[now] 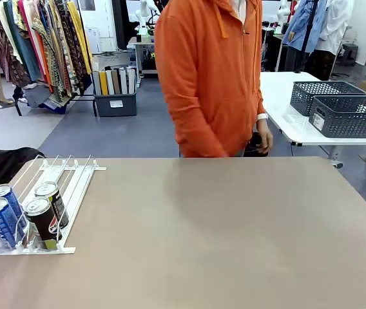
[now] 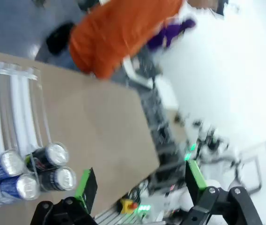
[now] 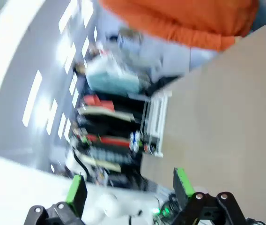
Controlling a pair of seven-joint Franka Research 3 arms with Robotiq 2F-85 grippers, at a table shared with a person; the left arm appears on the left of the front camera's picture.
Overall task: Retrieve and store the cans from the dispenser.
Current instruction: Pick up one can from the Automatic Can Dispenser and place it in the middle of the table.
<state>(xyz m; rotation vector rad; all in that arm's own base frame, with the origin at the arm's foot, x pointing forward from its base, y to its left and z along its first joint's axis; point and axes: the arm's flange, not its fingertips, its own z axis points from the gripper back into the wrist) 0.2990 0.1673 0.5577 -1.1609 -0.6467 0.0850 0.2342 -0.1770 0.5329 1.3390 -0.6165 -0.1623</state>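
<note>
The dispenser [image 1: 73, 187] lies at the table's left, a white and clear rack of sloped rail lanes. Several cans stand at its near end: two blue cans [image 1: 4, 215] on the left and two black cans [image 1: 46, 212] beside them. The left wrist view shows the same cans [image 2: 34, 171] from above, on the dispenser [image 2: 16, 98], with my left gripper [image 2: 140, 185] open and nothing between its fingers. My right gripper [image 3: 128, 187] is also open and holds nothing, raised out of the front view.
A person in an orange hoodie [image 1: 212, 71] stands at the far edge of the brown table [image 1: 221, 225], hands lowered. Two dark grey lattice baskets [image 1: 337, 106] sit on a white table at the back right. Clothes racks stand behind on the left.
</note>
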